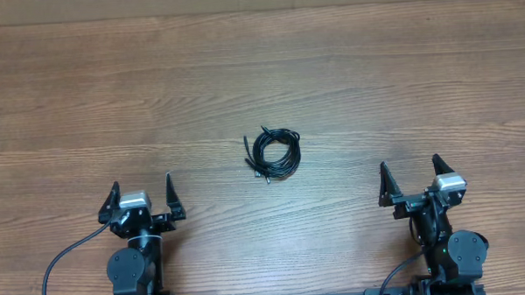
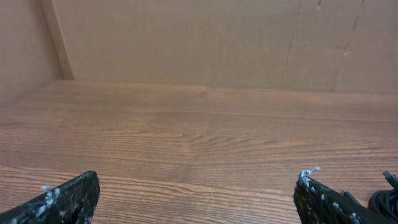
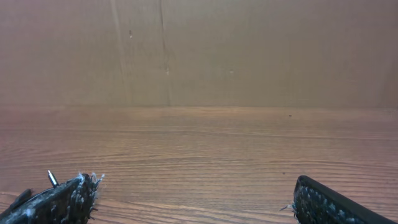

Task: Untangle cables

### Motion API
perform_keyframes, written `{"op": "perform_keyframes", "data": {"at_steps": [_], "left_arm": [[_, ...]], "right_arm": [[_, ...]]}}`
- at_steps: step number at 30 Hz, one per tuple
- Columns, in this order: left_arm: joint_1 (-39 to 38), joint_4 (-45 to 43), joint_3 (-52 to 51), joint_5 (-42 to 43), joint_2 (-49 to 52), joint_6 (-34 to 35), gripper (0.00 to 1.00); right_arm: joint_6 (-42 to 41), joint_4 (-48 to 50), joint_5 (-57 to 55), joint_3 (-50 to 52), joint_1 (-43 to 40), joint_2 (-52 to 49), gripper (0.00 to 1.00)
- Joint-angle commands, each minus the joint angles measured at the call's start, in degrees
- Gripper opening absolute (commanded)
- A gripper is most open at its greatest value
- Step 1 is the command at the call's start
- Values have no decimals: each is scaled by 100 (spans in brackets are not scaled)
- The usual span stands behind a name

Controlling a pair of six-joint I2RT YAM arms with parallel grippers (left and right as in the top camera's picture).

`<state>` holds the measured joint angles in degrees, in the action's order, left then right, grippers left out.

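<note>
No readable text, label, brand, number or sign shows in any view.

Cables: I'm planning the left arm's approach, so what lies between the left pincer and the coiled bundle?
Only bare wood of the table lies between the left pincer and the cables; the overhead view shows this.

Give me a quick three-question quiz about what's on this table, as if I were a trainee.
1. True or false: the cables lie in one coiled bundle on the table.
2. Where is the bundle? A) gripped in a hand; B) untouched, ahead of and between the left hand and right hand; C) hanging off the table edge.
3. Fill in: both hands stand ___.
Key: 1 true; 2 B; 3 open.
</note>
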<state>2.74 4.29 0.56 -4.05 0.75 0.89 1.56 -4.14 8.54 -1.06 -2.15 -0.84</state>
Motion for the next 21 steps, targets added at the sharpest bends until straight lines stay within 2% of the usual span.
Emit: {"op": "perform_keyframes", "data": {"at_steps": [1, 10, 15, 21], "left_arm": [[24, -7, -28, 70, -50, -111, 100], [24, -9, -28, 92, -50, -79, 100], [24, -68, -26, 1292, -50, 1311, 100], [24, -289, -26, 1591, -50, 2820, 100]], "right_arm": [[4, 20, -57, 61, 33, 68, 100], [-4, 22, 31, 61, 33, 68, 100], [-925, 146, 1469, 61, 33, 68, 100], [-1403, 579, 2354, 61, 33, 68, 100]]}}
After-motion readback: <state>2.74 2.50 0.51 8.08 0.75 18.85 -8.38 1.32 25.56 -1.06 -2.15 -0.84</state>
